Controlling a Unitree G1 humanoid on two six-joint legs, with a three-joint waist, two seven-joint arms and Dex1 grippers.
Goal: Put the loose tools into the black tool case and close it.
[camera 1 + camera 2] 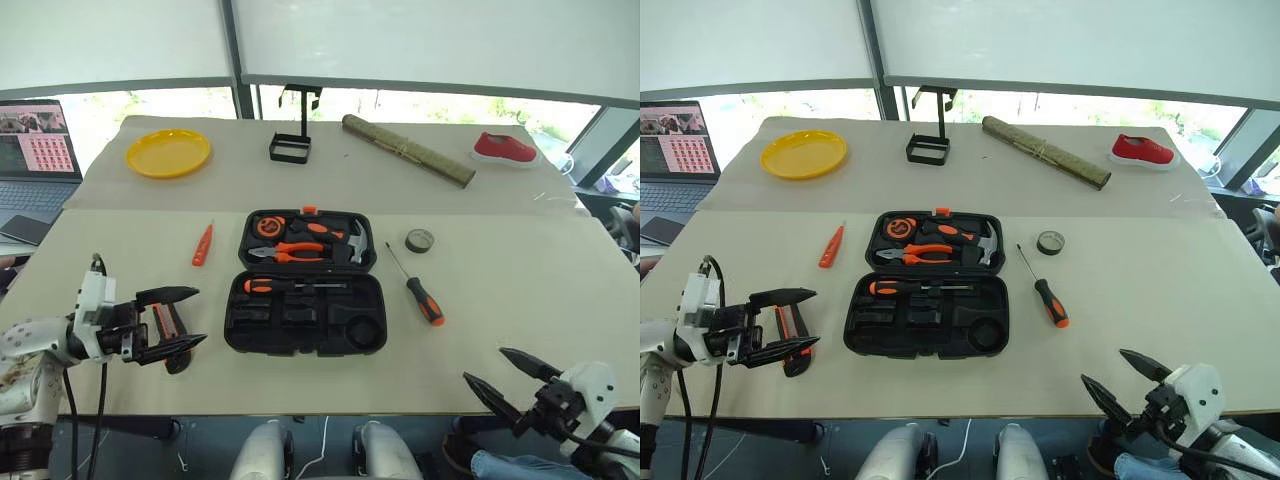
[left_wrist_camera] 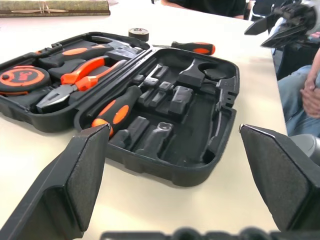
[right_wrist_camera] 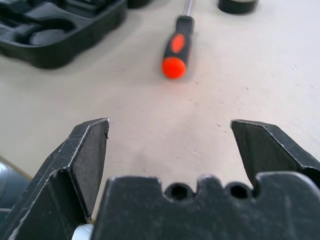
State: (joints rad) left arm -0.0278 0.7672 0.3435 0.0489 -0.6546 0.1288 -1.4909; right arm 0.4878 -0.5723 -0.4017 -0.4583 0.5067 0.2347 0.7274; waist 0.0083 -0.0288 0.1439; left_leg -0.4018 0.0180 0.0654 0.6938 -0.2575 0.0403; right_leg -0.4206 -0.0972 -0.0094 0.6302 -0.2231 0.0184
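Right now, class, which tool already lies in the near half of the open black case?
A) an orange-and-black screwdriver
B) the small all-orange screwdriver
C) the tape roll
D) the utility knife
A: an orange-and-black screwdriver lies in the near half of the case, while the tape roll, the utility knife and the small orange screwdriver lie on the table.

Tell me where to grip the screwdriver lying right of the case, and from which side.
Grip the screwdriver across its thick orange-and-black handle, not the thin shaft. It lies flat on the table, handle end toward the robot, apart from the case and tape roll. The open right hand is nearest; probably come down from above, fingers straddling the handle.
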